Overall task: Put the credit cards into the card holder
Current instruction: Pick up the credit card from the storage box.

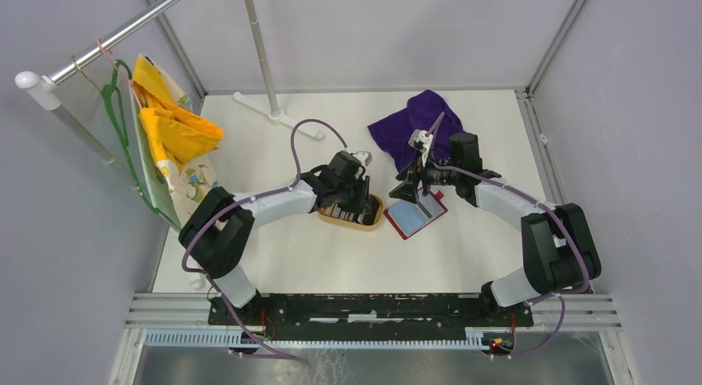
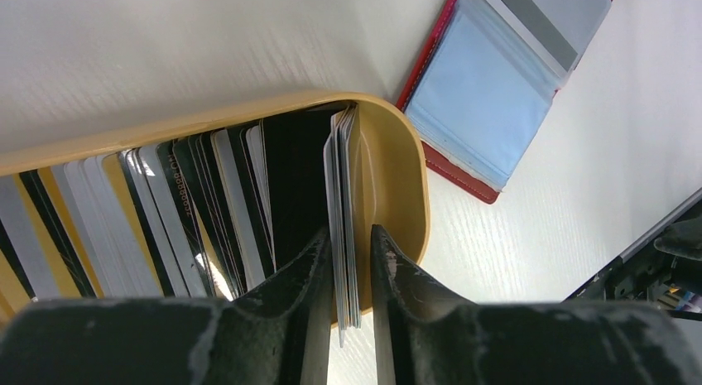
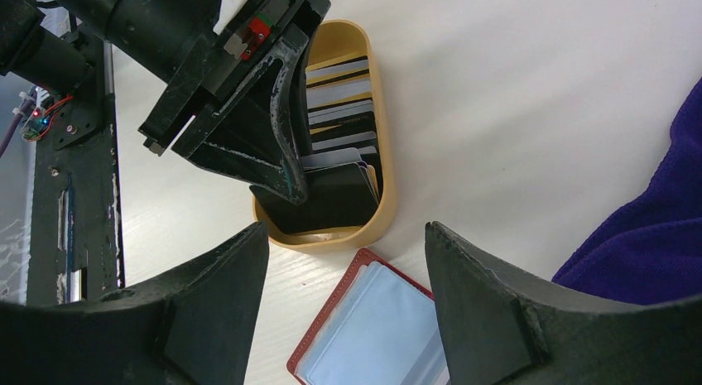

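Your left claw [image 2: 348, 236] sits in the tray [image 2: 406, 203], narrowly parted around a thin bunch of cards [image 2: 342, 178]. They stand on edge at the tray's end, flat faces toward the pads, and a sliver of gap shows on one side, so it's no pinch. The card holder [image 2: 476, 103] lies open on the table [image 2: 579, 236] just past that same end, under your right claw [image 3: 343, 232], which is spread wide and empty.

We log credit cards [image 2: 165, 211] standing in a tray [image 1: 374, 217] mid-table [image 1: 331, 261]. Card holder [image 1: 416, 214] lies just right of the tray, cloth [image 1: 397, 128] behind it, hung fabric [image 1: 170, 128] far left. Left claw [image 2: 348, 236] straddles the tray's right-end cards.
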{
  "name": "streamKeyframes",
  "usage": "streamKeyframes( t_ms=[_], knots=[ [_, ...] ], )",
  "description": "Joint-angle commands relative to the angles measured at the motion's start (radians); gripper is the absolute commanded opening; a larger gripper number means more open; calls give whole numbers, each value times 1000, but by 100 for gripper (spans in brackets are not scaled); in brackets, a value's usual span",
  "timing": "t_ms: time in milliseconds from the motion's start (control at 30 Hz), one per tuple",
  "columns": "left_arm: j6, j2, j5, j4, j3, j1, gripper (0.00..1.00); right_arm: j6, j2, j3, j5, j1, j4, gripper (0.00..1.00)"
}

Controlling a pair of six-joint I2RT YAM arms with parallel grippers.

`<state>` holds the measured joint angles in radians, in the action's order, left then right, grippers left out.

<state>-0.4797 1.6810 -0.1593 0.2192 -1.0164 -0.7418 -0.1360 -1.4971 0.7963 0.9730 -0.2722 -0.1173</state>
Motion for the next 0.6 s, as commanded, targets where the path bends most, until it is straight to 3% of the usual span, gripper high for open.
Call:
streamKeyframes(
  t_ms=[0, 567],
  knots=[
    [16, -39, -41, -18, -32, -3, 28, -1, 3, 18, 31, 4, -22, 75],
    [-44, -48, -131, -75, 18, 43, 23, 4, 13, 17, 38, 4, -24, 75]
  ],
)
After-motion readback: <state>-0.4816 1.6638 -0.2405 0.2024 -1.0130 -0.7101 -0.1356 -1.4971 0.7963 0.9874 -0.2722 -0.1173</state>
